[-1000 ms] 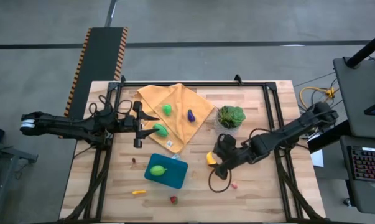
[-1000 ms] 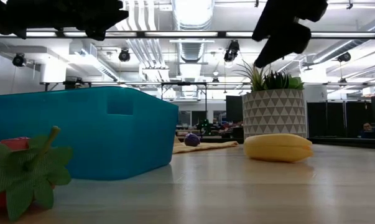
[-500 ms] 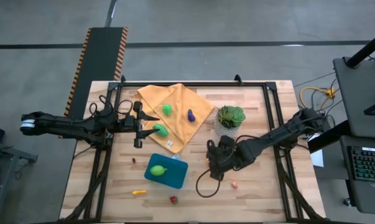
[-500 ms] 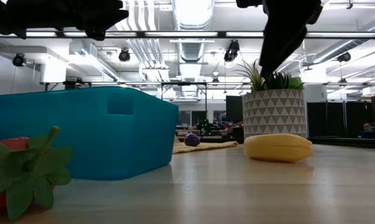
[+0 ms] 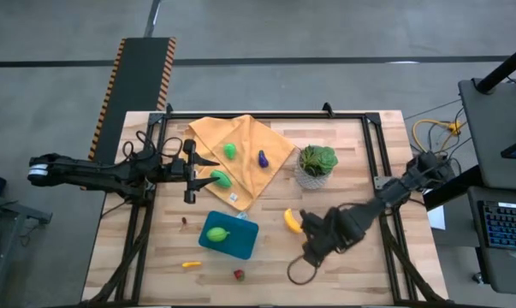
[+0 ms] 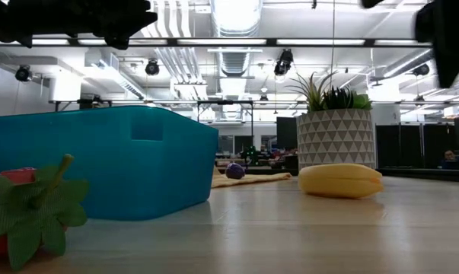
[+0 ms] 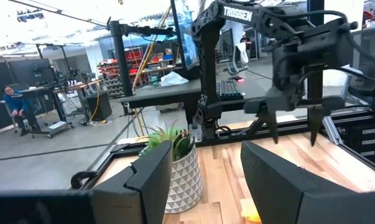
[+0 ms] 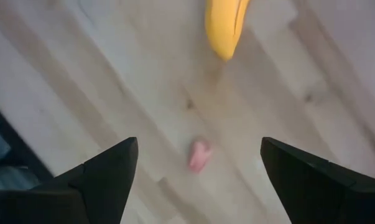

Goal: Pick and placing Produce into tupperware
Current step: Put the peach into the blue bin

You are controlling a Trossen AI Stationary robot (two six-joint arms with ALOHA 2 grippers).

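I see the right gripper (image 5: 316, 252) at lower centre-right of the high view, fingers spread wide and empty, above a small pink piece (image 8: 199, 155), probably produce, with the banana (image 5: 291, 221) just up-left of it. The left gripper (image 5: 189, 171) hangs at the left edge of the orange cloth (image 5: 240, 158), fingers apart, empty. The tupperware (image 5: 228, 235) at lower centre holds one green fruit (image 5: 216, 233).

Bare wood around pink piece (image 8: 199, 155)
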